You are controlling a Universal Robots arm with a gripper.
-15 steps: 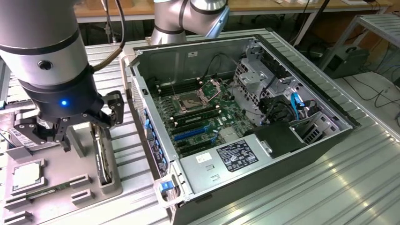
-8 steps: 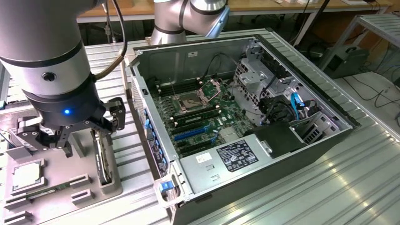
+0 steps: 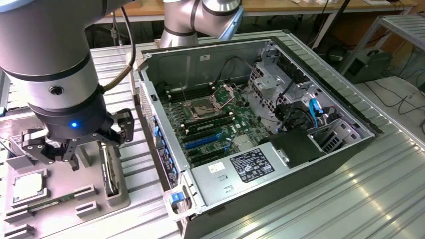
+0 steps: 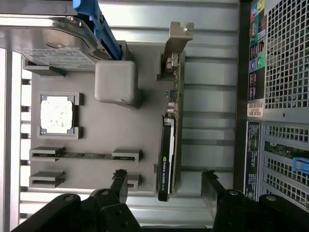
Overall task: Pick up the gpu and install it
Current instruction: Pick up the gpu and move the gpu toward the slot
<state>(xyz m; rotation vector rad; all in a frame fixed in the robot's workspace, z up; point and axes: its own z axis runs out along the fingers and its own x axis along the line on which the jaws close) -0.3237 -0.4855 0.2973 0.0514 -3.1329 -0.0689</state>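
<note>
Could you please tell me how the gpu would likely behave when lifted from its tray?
The gpu is a thin shrouded card, so probably stiff but fragile. Standing on edge in the grey tray, it may tip if nudged sideways.

The gpu (image 4: 172, 96) is a green circuit card with a dull silver metal bracket (image 4: 179, 36) and a glossy black plastic shroud (image 4: 165, 164). The tray (image 4: 96, 135) is grey plastic, smooth and matt. The desk (image 3: 345, 199) is ribbed metal with a soft brushed sheen. The pincer (image 4: 164, 176) is black, mostly matt.
</note>
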